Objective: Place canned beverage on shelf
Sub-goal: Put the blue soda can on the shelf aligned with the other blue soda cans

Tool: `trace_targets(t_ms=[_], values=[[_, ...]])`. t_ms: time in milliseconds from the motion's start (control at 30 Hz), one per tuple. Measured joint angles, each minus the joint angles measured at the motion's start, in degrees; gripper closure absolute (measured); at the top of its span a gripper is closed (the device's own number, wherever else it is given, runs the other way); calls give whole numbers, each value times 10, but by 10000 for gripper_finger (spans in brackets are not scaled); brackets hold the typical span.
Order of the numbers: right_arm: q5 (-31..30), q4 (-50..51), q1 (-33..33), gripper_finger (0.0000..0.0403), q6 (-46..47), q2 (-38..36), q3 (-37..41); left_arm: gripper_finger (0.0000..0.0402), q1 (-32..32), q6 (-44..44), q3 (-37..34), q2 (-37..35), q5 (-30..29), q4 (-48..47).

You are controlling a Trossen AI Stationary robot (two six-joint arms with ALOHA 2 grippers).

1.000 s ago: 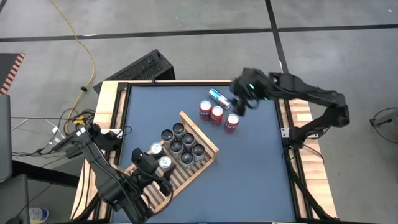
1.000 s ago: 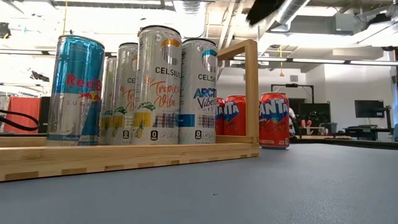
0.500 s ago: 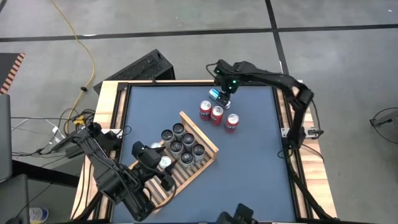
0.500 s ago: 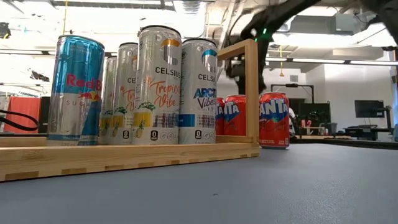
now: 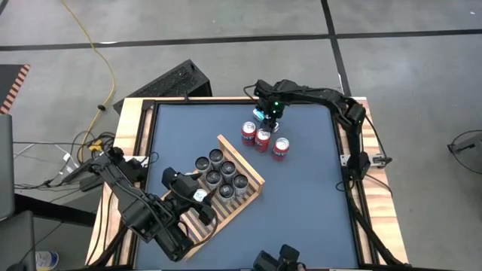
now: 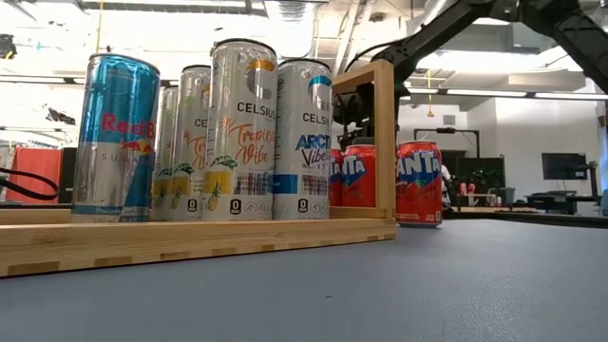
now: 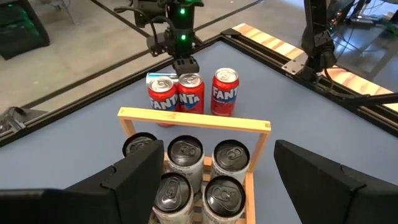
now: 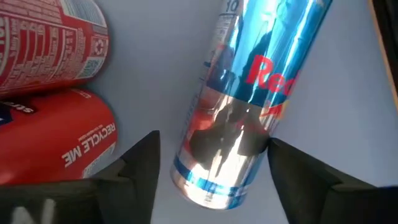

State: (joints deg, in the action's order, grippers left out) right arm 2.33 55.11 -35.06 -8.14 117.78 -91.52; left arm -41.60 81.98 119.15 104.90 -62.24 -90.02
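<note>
A blue and silver canned beverage (image 8: 249,93) lies on its side on the blue table, beyond three upright red cans (image 5: 262,139). My right gripper (image 5: 265,113) points down over it, open, with one finger on each side of the can's lower end. The shelf (image 5: 226,216), a slatted wooden rack, lies slantwise at the table's middle left and carries several upright tall cans (image 5: 222,175). My left gripper (image 7: 219,149) hovers open above the shelf's near end with nothing between its fingers. My right gripper comes at the lying can from above, fingers across it near its lower end (image 8: 214,177). A gap shows beside one finger (image 8: 140,165). Whether the other finger (image 8: 292,171) touches the can I cannot tell. The can rests on the table.
The red cans stand close beside the lying can, between it and the shelf's raised end frame (image 7: 193,118). Bare blue table (image 5: 309,203) lies to the right of the shelf. A light wooden border (image 5: 139,120) rims the table.
My right gripper has swung from up high at the right toward the table's far middle. It has come down over the lying blue can and tipped until it points down. The cans and the shelf have stayed in place.
</note>
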Motion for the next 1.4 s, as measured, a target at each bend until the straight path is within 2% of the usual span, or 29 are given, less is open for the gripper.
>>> trace_targets(t_ms=[67,233,300,533,667,800,900,967,1033,1167,1267,1400], values=[[4,-6,-4,203,14,0,0,108,0,0,0,0,0,0],[1,-1,-13,350,22,2,0,108,0,0,0,0,0,0],[4,1,-14,385,23,-2,0,108,0,-2,0,0,0,0],[0,-14,-12,402,34,-46,5,108,0,-18,0,0,-25,0],[1,-21,-19,402,51,-97,3,108,0,-35,0,0,-46,0],[6,-9,-23,400,48,-113,3,108,0,-44,0,0,-48,0],[16,-7,-25,383,32,-114,3,108,0,-44,0,0,-48,0],[41,-5,-28,352,15,-103,3,108,0,-44,0,0,-47,0],[43,-7,-29,309,8,-84,3,108,0,-43,0,0,-46,0],[-5,-22,-31,202,19,-40,3,108,0,-29,0,0,-37,0],[6,-19,-31,134,30,-3,3,108,0,-26,0,0,-27,0],[-9,-17,-20,93,41,36,3,108,0,-21,0,0,-26,0]])
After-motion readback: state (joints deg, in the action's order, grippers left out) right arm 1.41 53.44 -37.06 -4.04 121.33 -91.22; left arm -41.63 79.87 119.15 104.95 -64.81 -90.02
